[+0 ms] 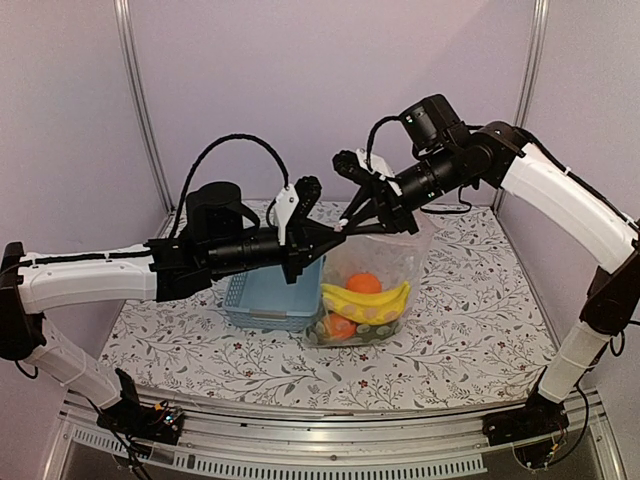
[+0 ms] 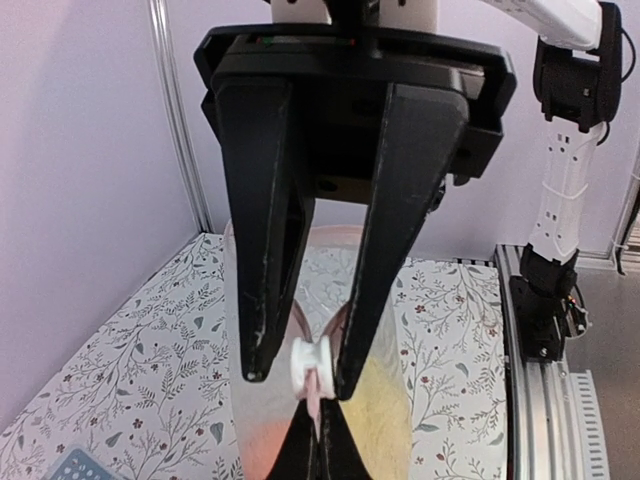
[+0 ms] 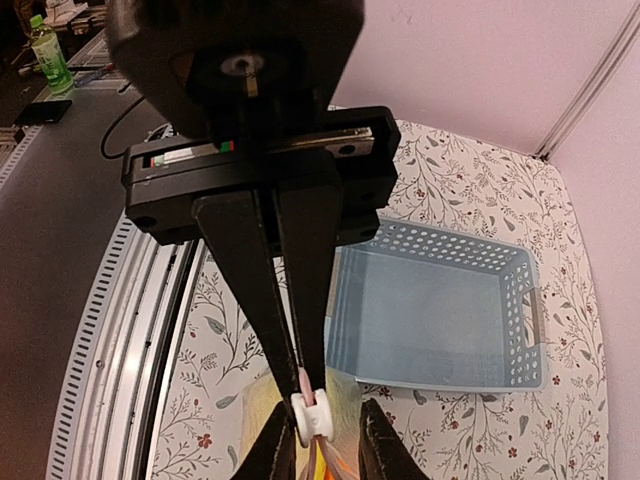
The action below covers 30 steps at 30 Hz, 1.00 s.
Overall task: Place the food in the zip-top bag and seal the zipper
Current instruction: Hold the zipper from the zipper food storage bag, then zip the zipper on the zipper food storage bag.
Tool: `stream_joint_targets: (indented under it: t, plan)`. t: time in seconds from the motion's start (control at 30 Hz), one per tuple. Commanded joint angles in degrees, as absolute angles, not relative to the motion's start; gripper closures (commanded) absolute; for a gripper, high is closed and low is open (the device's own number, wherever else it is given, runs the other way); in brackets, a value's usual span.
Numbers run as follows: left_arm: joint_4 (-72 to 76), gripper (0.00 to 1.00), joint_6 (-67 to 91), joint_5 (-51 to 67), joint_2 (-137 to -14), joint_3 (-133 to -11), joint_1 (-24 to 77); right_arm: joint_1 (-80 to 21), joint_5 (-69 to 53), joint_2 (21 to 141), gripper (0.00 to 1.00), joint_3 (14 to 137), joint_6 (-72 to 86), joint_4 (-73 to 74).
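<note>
The clear zip-top bag [image 1: 400, 255] stands on the cloth. It holds yellow bananas [image 1: 365, 300], an orange piece [image 1: 364, 283], a red piece [image 1: 340, 326] and green bits [image 1: 375, 330]. Both grippers meet at its upper left corner. My left gripper is shut on the pinkish zipper strip [image 2: 315, 402] just beside the white slider [image 3: 313, 417] [image 2: 316, 368]. My right gripper straddles the slider with its jaws narrowly apart. One finger touches the slider and the other leaves a small gap.
The light-blue slatted basket [image 1: 268, 298] [image 3: 440, 310] sits just left of the bag with nothing in it. The floral cloth [image 1: 470, 300] covers the table. A metal rail [image 1: 330, 440] runs along the near edge. Purple walls close in the back and sides.
</note>
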State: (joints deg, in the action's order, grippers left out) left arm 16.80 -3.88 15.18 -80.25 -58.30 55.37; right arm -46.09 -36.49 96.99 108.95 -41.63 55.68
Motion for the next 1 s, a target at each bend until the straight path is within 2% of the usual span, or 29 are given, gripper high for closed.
stream_joint_targets:
  t: [0.0,0.27,0.43,0.97]
  plan:
    - [17.78,1.00,-4.07,15.92,-78.66,-57.58,54.58,-46.67,-36.30,97.58,0.81,110.85,-41.67,55.97]
    - [17.88,1.00,-4.16,11.79,-77.83,-56.95,54.62,-46.67,-33.15,97.56,0.97,111.18,-42.21,57.33]
    - [18.50,1.00,-4.00,9.37,-75.38,-54.96,54.60,-46.16,-28.56,98.46,0.99,111.54,-42.72,59.42]
    - [14.48,1.00,-4.03,1.89,-63.42,-47.29,54.36,-40.95,-28.48,99.89,0.98,113.16,-42.53,64.42]
